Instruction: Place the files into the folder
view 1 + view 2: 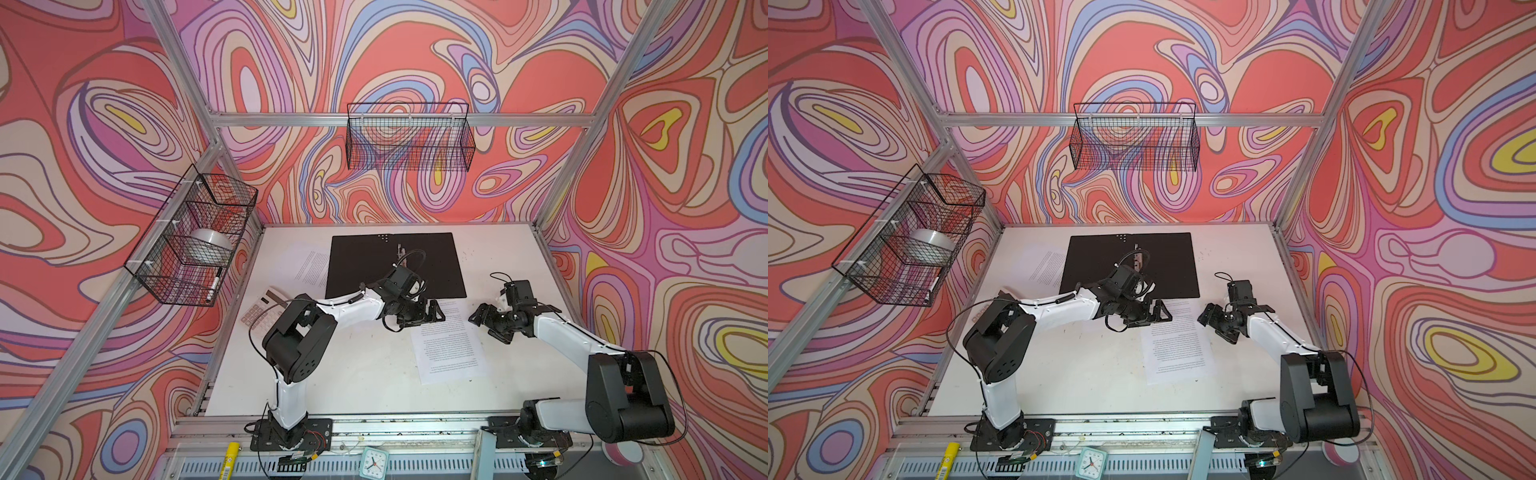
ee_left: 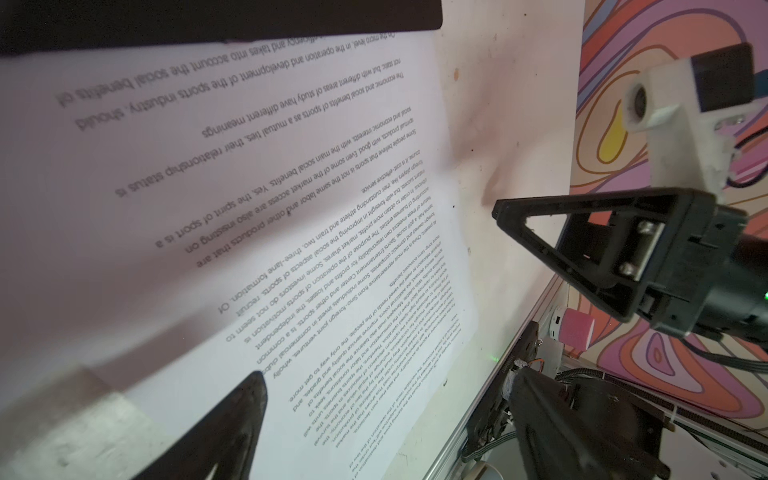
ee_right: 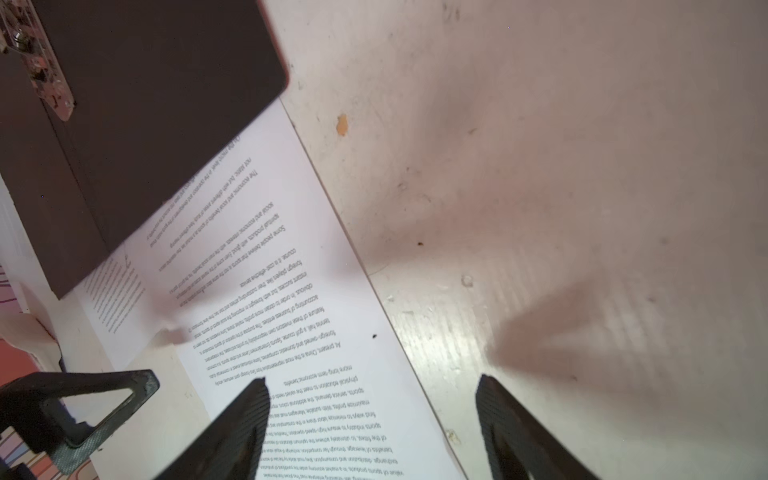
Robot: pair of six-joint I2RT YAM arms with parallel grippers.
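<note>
The folder [image 1: 432,266] [image 1: 1171,270] lies open at the back of the table, black inside up, with its metal clip [image 1: 400,251] [image 3: 41,70] on the spine. White printed files [image 1: 451,345] [image 1: 1179,349] [image 2: 340,257] [image 3: 316,316] lie overlapped in front of its right half, their far ends tucked under its edge. Another sheet [image 1: 307,266] [image 1: 1046,264] pokes out from under the folder's left side. My left gripper [image 1: 432,313] [image 1: 1160,311] [image 2: 390,415] hovers open over the files' far left part. My right gripper [image 1: 484,326] [image 1: 1210,322] [image 3: 374,415] is open, low over the files' right edge.
A beige calculator [image 1: 266,307] lies at the left, partly behind my left arm. Wire baskets [image 1: 409,137] [image 1: 191,237] hang on the back and left walls. A small clock [image 1: 374,461] and a yellow marker [image 1: 230,457] sit beyond the table's front rail.
</note>
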